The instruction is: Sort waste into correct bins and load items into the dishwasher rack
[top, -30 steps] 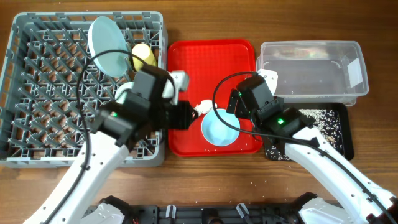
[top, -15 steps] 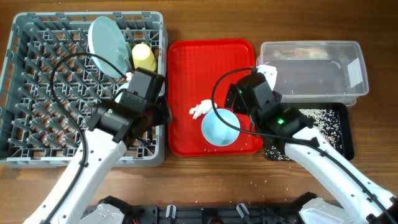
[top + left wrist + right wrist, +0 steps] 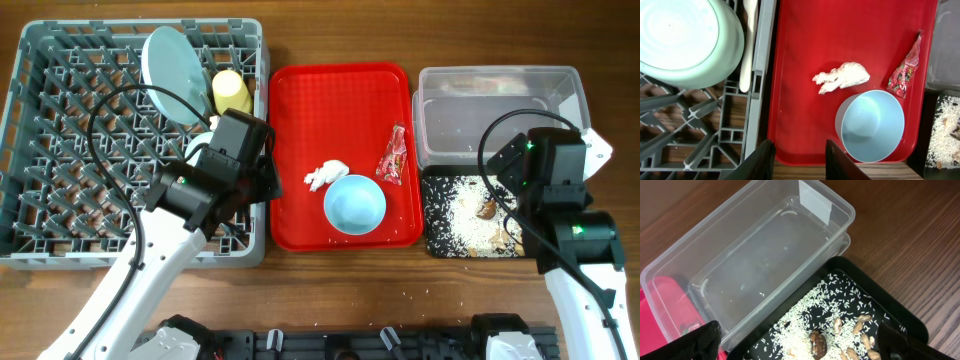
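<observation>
Left pincer parted, above red tray edge.

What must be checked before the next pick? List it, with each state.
1. Right gripper open and empty: ok.
2. Left gripper empty: ok, though its jaws are only partly apart.
3. Red wrapper lying free on the red tray: ok.
4. Tissue not trapped under the bowl: ok.
5. Clear tub has room: ok, looks empty.
6. Bowl free of scraps: ok.
</observation>
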Controlling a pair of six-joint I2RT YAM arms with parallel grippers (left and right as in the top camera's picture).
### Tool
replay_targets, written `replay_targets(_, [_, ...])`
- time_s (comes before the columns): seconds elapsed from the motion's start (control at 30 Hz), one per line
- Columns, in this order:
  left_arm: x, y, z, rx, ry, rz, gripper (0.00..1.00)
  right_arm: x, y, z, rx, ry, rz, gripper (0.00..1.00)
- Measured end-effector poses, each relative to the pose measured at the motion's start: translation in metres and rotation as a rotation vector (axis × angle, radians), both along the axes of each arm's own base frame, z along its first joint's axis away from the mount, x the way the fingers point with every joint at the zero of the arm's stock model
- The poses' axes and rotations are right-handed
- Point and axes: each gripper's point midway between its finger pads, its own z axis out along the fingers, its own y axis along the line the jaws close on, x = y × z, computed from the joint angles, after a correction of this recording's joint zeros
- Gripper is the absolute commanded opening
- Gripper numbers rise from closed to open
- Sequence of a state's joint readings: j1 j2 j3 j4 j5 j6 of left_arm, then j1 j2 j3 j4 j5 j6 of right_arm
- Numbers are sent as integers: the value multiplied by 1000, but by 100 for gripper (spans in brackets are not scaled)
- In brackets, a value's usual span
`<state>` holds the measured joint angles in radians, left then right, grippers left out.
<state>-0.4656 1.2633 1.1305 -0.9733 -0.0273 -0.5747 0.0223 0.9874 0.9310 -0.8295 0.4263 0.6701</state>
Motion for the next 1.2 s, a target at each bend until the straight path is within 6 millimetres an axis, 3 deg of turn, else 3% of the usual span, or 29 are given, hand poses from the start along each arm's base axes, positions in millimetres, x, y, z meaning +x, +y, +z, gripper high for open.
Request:
replay_targets(0.23, [-2, 1, -1, 7, 11, 0, 34, 7, 0, -24, -2, 95, 0, 100])
replay_targets(0.47, [14, -5, 8, -21, -66, 6, 33, 24, 1, -59, -4, 201, 0, 100])
replay_targets(0.57, [13, -8, 8, -35, -57, -3, 34, 51, 1, -50, -1, 90, 0, 100])
replay_targets(0.67, [8, -16, 7, -47, -48, -33, 40, 51, 1, -50, -1, 90, 0, 100])
replay_targets(0.73, [4, -22, 7, -55, -44, -50, 38, 51, 1, -50, -1, 90, 0, 100])
replay_targets(0.8, [3, -24, 7, -57, -42, -57, 30, 51, 1, -50, -1, 90, 0, 100])
replay_targets(0.87, [1, -28, 7, -66, -36, -71, 6, 51, 1, -50, -1, 90, 0, 100])
replay_targets(0.9, [-2, -32, 7, -75, -31, -79, 4, 51, 1, -50, -1, 90, 0, 100])
replay_targets(1.07, [-23, -64, 6, -88, -15, -202, 11, 51, 1, -50, -1, 90, 0, 100])
replay_targets(1.2, [-39, -93, -15, -64, 46, -293, 12, 51, 1, -50, -1, 90, 0, 100])
